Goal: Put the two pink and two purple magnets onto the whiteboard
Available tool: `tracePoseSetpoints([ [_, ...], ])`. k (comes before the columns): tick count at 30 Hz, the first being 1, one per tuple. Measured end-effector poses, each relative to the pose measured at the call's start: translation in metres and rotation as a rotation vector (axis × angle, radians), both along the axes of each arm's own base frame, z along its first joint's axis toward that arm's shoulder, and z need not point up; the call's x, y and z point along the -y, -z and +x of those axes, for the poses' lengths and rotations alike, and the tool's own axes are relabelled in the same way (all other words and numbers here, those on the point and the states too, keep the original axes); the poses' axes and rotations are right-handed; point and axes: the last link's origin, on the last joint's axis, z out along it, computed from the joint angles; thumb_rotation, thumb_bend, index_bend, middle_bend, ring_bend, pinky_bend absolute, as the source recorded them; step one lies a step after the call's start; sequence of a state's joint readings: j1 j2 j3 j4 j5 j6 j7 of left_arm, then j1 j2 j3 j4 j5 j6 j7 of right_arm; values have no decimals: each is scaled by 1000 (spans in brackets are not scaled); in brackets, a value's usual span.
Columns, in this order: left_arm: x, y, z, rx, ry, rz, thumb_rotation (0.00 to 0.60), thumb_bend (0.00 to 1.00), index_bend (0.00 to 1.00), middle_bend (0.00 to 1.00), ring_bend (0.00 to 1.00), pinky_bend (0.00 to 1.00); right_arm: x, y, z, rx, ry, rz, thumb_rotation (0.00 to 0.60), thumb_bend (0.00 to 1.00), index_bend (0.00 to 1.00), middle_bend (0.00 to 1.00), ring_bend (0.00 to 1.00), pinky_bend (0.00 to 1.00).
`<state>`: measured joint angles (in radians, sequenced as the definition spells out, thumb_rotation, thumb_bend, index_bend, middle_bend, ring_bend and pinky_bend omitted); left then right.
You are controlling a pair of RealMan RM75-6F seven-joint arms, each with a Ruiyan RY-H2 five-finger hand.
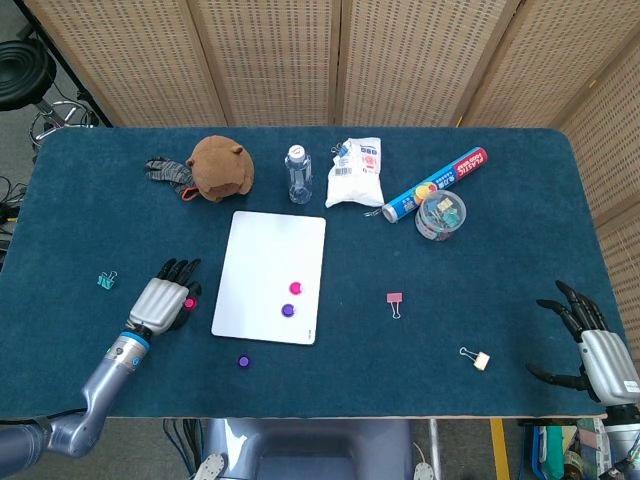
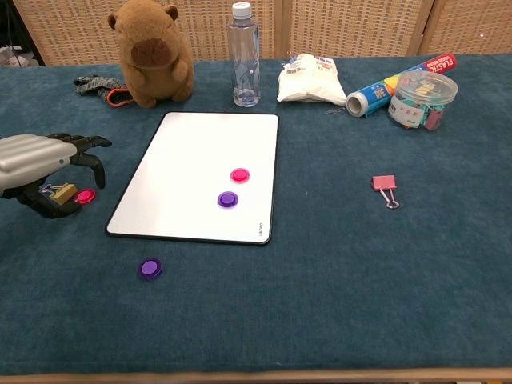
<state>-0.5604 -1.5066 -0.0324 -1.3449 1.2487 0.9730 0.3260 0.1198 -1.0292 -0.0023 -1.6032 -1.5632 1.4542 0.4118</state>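
My worktop (image 2: pixel 336 304) is covered in dark teal cloth, matt with a short, slightly rough nap. The whiteboard (image 2: pixel 192 160) is smooth and faintly glossy white, edged in thin dark trim. On it, the pink magnet (image 2: pixel 239 174) and purple magnet (image 2: pixel 227 199) look like shiny, translucent plastic, as does the purple magnet (image 2: pixel 149 268) on the cloth below the whiteboard. My left robot hand (image 2: pixel 44 164) has a smooth silvery shell with a satin sheen and matt black fingers (image 2: pixel 88 156). Behind the whiteboard, the capybara toy (image 2: pixel 150 52) is brown plush, the bottle (image 2: pixel 245 56) clear glossy plastic. The screen (image 1: pixel 300 60) behind looks like woven rattan in wooden frames.
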Motion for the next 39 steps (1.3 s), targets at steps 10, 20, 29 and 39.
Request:
tracePoseSetpoints([
  [10, 1, 5, -2, -5, 0, -2, 600, 384, 388, 0, 0, 0, 0, -1, -1, 3, 2, -2, 600, 131, 196, 0, 0, 0],
  [20, 1, 8, -5, -13, -9, 9, 600, 383, 553, 0, 0, 0, 1, -2, -2, 12, 5, -3, 600, 130, 195, 0, 0, 0],
  [29, 0, 8, -5, -11, -1, 27, 600, 393, 661, 0, 0, 0, 1, -3, -2, 17, 8, -5, 600, 130, 195, 0, 0, 0],
  [39, -2, 2, -1, -4, 8, 52, 600, 403, 670, 0, 0, 0, 1, -3, -3, 17, 10, -3, 600, 130, 195, 0, 0, 0],
])
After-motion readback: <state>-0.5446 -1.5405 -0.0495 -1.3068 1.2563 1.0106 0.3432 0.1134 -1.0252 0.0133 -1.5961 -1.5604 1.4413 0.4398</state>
